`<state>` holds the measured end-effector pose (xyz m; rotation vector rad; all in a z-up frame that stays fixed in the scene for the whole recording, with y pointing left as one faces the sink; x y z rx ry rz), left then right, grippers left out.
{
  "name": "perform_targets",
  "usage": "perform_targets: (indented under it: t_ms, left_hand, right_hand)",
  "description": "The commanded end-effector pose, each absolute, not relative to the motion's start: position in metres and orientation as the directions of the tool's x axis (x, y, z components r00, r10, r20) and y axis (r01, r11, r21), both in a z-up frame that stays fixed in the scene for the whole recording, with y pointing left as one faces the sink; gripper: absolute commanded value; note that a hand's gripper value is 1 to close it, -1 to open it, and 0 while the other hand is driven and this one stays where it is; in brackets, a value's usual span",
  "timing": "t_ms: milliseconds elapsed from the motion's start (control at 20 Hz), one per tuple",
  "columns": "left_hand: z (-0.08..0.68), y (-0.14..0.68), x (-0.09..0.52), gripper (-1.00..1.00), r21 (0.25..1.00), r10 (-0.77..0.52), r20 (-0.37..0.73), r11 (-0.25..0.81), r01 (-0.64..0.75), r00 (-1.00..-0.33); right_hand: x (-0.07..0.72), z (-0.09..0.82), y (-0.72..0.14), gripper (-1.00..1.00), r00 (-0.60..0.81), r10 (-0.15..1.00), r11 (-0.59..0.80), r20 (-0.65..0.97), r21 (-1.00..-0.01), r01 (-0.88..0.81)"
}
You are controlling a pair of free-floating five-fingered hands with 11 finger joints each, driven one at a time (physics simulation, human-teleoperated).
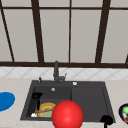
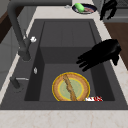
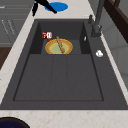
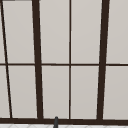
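My left hand hovers over the sink's deeper left basin, open. In the left side view its straight fingers point toward the faucet side, above and beyond a yellow-rimmed green bowl. A brown stick lies across that bowl on the basin floor. The left hand also shows at the far end in the right side view. My right hand hangs by the sink's front right corner, near a dark bowl, with fingers drooping loosely. A big red ball shows at the sink's front edge.
A dark faucet stands behind the sink. A small red-and-white item lies beside the bowl. On the left counter is a blue plate. The dark bowl holds something green. A window runs behind the counter.
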<state>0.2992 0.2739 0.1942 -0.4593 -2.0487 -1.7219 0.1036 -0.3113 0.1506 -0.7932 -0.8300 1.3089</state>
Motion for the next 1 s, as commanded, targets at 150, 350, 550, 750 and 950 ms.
perform_targets:
  t_ms: [150,350,550,750,950]
  left_hand:
    - [0.204,0.286,0.276,-1.0,0.847,-0.041,0.512,0.189,0.496,-0.858]
    - [0.209,0.291,0.258,-1.0,0.86,-0.044,0.49,0.187,0.475,-0.871]
    - [0.216,0.295,0.246,-1.0,0.867,-0.021,0.472,0.189,0.461,-0.881]
    - [0.214,0.293,0.252,-1.0,0.847,-0.023,0.513,0.175,0.502,-0.858]
    - [0.184,0.278,0.278,-1.0,0.82,-0.043,0.557,0.186,0.541,-0.829]
  right_hand:
    - [0.104,0.151,-0.311,0.0,0.073,0.995,0.096,0.069,-0.868,-0.487]
    - [0.104,0.151,-0.311,0.0,0.073,0.995,0.096,0.069,-0.868,-0.487]
    - [0.104,0.151,-0.311,0.0,0.073,0.995,0.096,0.069,-0.868,-0.487]
    - [0.104,0.151,-0.311,0.0,0.073,0.995,0.096,0.069,-0.868,-0.487]
    - [0.104,0.151,-0.311,0.0,0.073,0.995,0.096,0.069,-0.868,-0.487]
